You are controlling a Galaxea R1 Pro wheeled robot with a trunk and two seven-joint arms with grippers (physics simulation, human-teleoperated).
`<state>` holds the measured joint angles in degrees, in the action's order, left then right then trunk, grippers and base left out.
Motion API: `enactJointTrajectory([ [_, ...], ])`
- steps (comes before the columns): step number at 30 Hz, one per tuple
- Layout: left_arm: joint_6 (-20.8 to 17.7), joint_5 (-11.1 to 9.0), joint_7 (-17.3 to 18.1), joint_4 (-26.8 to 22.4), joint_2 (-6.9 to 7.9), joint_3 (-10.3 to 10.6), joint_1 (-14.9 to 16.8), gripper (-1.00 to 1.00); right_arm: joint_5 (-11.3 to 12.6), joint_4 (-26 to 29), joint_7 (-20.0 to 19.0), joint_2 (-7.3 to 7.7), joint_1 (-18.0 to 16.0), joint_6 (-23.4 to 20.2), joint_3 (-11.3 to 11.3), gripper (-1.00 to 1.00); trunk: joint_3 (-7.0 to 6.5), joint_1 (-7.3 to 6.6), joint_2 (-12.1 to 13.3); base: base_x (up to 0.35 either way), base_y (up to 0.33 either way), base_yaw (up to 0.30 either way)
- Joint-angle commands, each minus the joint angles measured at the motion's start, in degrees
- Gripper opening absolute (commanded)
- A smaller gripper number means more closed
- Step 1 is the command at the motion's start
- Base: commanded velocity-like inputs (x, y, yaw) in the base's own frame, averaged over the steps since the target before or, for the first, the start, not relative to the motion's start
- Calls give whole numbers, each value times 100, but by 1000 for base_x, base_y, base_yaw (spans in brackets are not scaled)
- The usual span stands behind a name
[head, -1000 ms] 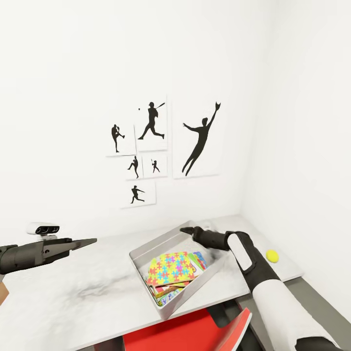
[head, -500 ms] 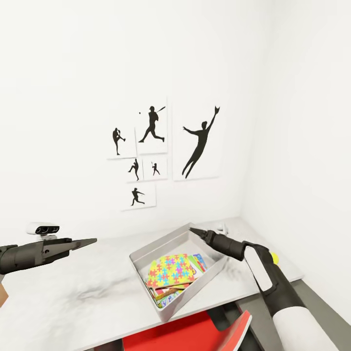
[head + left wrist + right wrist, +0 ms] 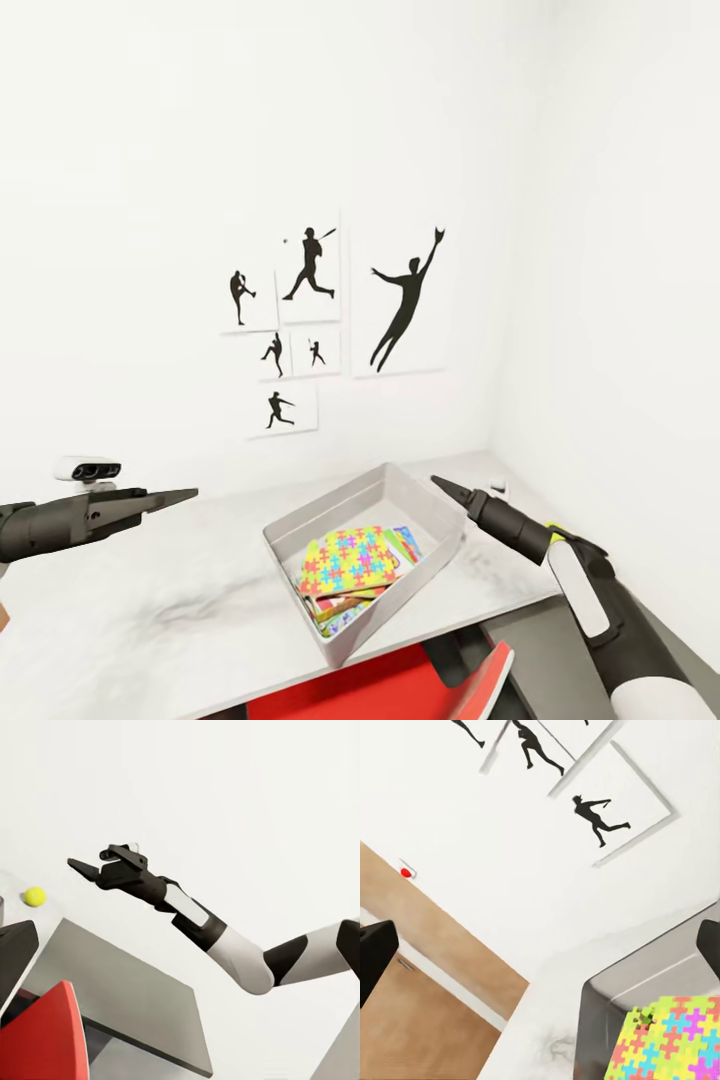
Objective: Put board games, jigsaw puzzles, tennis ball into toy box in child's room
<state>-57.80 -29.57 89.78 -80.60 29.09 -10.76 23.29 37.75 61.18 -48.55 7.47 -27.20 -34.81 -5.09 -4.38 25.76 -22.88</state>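
Left arm enters from the left edge of the head view, forearm level, left gripper (image 3: 180,494) pointing right with its fingers wide open; nothing between them. Right arm rises from the lower right, white upper segment, black forearm, wrist angled up and to the left. Right gripper (image 3: 442,484) points toward the far left; in the left wrist view its (image 3: 91,862) fingers stand parted, empty.
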Motion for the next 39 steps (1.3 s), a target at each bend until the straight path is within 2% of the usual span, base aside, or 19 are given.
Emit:
enactJointTrajectory([
  [1, -63, 0, 22, 0, 4, -13, 1, 100, 30, 0, -17, 3, 4, -34, -19, 100, -7, 3, -4, 0, 0, -71],
  [14, -65, -4, 22, 8, 9, -40, 1, 100, 22, -34, -48, 24, 18, 17, -87, 100, -117, 3, -4, 0, 0, -68],
  [39, -56, 4, 22, 9, 0, 11, 1, 100, -3, -121, -67, 27, 71, 33, -234, 100, -126, 3, -4, 0, 0, -3],
])
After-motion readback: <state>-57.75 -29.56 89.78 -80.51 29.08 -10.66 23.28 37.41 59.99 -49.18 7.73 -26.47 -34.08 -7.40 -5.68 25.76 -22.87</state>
